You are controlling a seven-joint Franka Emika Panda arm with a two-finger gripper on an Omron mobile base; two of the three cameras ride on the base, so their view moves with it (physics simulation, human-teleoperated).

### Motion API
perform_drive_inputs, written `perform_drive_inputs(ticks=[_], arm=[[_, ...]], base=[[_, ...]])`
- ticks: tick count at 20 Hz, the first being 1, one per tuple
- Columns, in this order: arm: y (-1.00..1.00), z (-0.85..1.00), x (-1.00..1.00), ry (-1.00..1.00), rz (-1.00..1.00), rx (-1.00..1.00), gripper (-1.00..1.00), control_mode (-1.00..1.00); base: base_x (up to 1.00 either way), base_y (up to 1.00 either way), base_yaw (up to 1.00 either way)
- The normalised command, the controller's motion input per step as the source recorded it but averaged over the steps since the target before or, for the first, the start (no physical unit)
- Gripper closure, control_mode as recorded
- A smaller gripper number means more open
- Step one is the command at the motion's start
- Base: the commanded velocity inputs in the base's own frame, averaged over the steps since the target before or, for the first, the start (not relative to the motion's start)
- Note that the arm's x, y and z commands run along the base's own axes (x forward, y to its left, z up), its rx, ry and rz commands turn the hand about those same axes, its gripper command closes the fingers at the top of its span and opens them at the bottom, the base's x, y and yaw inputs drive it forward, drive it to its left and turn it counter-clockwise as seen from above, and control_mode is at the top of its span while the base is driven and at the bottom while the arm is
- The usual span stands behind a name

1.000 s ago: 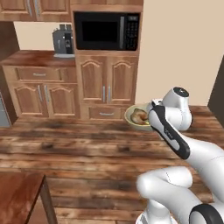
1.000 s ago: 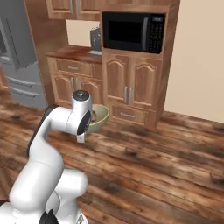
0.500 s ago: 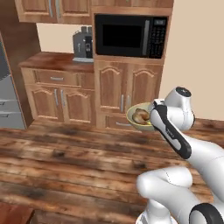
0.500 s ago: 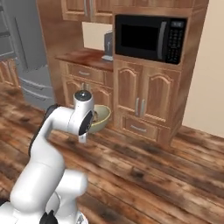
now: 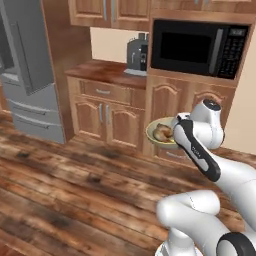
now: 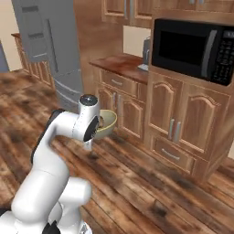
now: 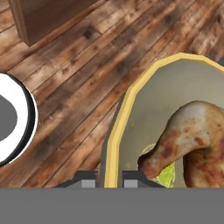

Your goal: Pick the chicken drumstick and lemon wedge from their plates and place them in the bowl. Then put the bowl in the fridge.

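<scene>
No readable text, microwave (image 5: 199, 48) keypad marks too small to read, fridge (image 6: 48, 50) unlabelled

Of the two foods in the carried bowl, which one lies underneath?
The lemon wedge: a small yellow-green sliver under the chicken drumstick, the large golden-brown piece inside the bowl.

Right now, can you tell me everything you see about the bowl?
The bowl is round and deep, olive-tan outside with a thick yellowish rim and a paler, smooth inside. It is held up in the air above the wooden floor, level, in front of the wood cabinets. The tool pinches its rim, one finger inside and one outside. The chicken drumstick lies inside it, on top of the lemon wedge.
</scene>
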Motion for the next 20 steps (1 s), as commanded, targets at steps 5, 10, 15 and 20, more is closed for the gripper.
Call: perform_drive_inputs(ticks=[5, 10, 15, 20], arm=[[0.00, 0.00, 0.00, 0.00, 0.00, 0.00, 1.00, 1.00], [0.00, 0.00, 0.00, 0.00, 0.00, 0.00, 1.00, 1.00], [0.00, 0.00, 0.00, 0.00, 0.00, 0.00, 1.00, 1.00], [0.00, 0.00, 0.00, 0.00, 0.00, 0.00, 1.00, 1.00]], base=[[0.72, 0.00, 0.49], [0.72, 0.00, 0.49], [0.69, 0.00, 0.50], [0.78, 0.03, 0.43]])
